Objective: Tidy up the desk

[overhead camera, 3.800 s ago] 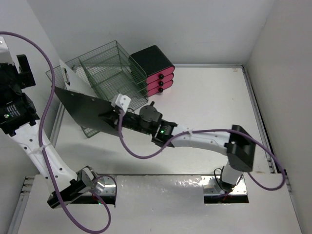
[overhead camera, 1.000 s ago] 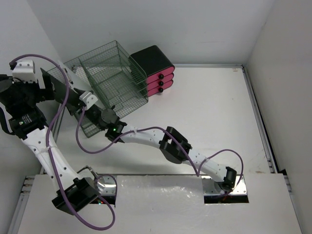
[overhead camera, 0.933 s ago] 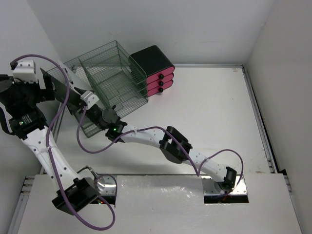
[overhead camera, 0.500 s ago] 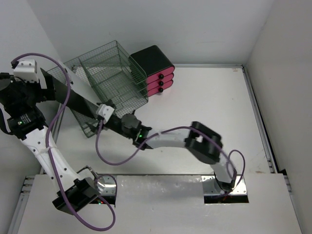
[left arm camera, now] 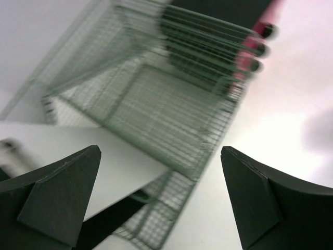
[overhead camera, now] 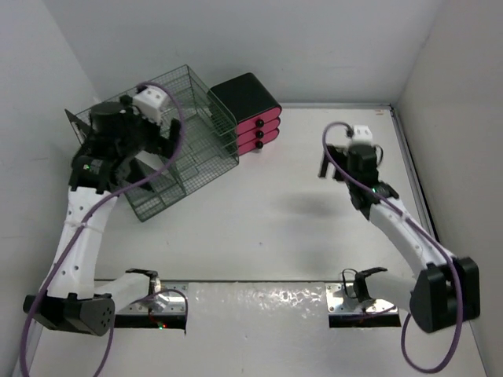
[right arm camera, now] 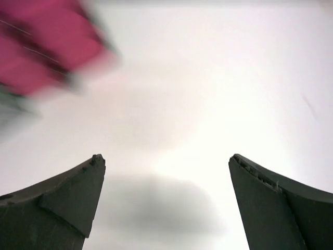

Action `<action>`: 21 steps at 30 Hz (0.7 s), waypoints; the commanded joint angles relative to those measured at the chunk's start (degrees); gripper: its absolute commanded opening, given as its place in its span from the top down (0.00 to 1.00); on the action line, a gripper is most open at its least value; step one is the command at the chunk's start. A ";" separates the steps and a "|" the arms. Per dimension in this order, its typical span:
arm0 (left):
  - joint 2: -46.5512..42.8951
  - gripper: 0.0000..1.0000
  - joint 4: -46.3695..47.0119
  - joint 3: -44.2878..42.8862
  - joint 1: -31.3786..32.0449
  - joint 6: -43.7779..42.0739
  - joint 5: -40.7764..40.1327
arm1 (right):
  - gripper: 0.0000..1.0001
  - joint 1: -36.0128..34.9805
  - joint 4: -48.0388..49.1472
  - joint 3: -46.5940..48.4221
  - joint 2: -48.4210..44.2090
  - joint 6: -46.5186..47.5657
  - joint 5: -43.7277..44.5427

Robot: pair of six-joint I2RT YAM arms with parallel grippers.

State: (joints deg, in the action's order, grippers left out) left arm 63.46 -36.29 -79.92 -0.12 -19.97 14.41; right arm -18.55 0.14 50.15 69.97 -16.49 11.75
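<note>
The desk is a wide white tabletop. At its far left stands a green wire rack. A black board with a white sheet rests inside it, one corner poking out on the left. My left gripper hangs open above the rack with nothing between its fingers; the left wrist view shows the mesh below, blurred. My right gripper is open and empty over bare desk at the right, as the right wrist view confirms.
A black box with pink drawers stands right of the rack, against the back wall; it shows blurred in both wrist views. Walls close in the desk at the back and both sides. Metal rails run along its edges.
My right gripper opened, let go of the black board at the rack and swung back to the right side of the desk. My left arm moved over the rack.
</note>
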 commanded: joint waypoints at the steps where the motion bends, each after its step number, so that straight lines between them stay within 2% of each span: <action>1: -2.81 0.00 1.93 3.36 7.93 0.46 -10.89 | 0.01 5.53 -3.66 -11.37 -11.51 -7.68 5.01; 2: -3.08 0.00 2.71 6.41 8.73 0.02 -11.77 | 0.01 6.15 -2.35 -15.22 -13.44 -5.42 7.30; 5: -4.13 0.00 5.00 11.87 10.05 -2.09 -11.87 | 0.01 7.03 -3.20 -18.24 -16.45 -3.99 11.36; 10: -4.84 0.00 4.39 14.35 10.23 -2.80 -8.71 | 0.01 7.03 -13.13 -15.35 -12.16 -8.46 19.43; 21: -5.98 0.00 1.31 13.56 10.32 -2.80 -11.25 | 0.01 7.03 -11.30 -17.54 -11.44 -10.67 20.33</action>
State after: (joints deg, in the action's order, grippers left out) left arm 58.85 -35.97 -64.79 9.72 -22.26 4.45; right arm -11.38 -12.53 32.64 59.29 -25.63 29.89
